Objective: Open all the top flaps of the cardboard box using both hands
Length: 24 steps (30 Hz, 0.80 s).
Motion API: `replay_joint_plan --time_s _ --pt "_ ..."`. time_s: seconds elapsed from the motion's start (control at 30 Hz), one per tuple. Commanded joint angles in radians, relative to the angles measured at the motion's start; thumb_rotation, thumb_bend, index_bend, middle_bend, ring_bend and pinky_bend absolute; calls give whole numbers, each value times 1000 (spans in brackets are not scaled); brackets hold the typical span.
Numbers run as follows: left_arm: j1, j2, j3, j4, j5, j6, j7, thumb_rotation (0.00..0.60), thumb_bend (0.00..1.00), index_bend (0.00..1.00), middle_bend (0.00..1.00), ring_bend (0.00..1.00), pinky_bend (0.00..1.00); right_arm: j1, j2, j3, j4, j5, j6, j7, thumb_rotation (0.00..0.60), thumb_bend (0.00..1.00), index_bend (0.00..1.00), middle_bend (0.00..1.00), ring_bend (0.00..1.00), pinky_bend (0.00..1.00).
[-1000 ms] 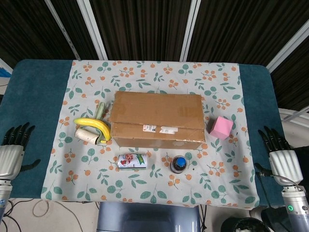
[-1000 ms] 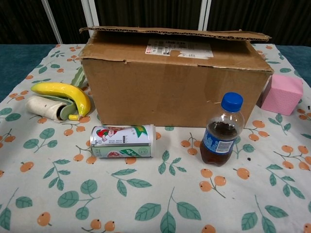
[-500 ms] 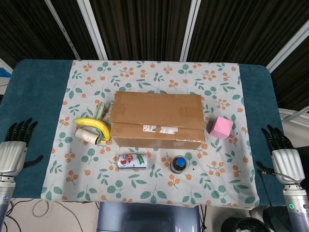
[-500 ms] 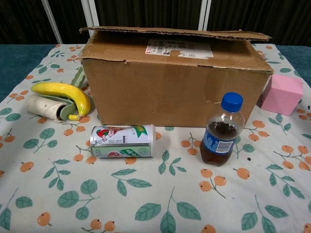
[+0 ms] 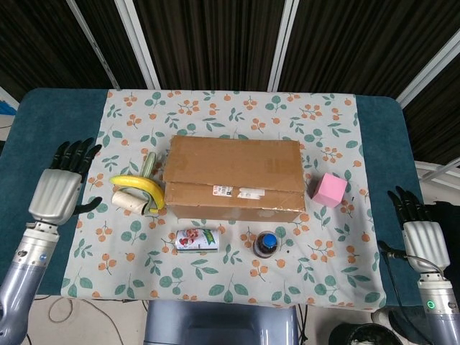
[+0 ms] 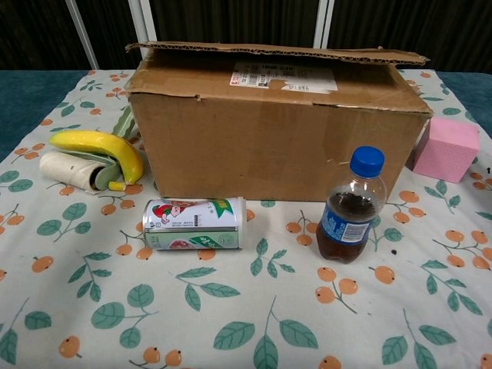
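Chest view: brown cardboard box (image 6: 277, 123), far flap (image 6: 277, 52) slightly raised

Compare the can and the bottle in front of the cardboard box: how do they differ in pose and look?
The can lies on its side; the bottle stands upright. The can is opaque with green-and-white print; the bottle is clear, holding dark liquid under a blue cap. Both sit on the floral cloth.

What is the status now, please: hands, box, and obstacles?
Left hand open, right hand open, both clear of box. Cardboard box flaps closed. Banana beside box's left end; bottle and can in front.
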Motion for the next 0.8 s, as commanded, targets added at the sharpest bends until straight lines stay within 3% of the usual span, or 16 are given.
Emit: replay_joint_plan --time_s 0.03,0.27,0.8 --pt "-104 -46 -62 -9 -103 -74 79 600 165 0 0 0 0 1 -1 3 -5 10 -9 6 600 172 0 0 0 198" --pt "-234 -130 -92 28 -233 -142 174 600 166 0 0 0 0 4 -3 12 -12 42 -31 20 600 172 0 0 0 198" --pt "-393 -251 -77 89 -336 -174 247 600 173 0 0 0 0 5 -1 30 -16 91 -61 48 600 172 0 0 0 198"
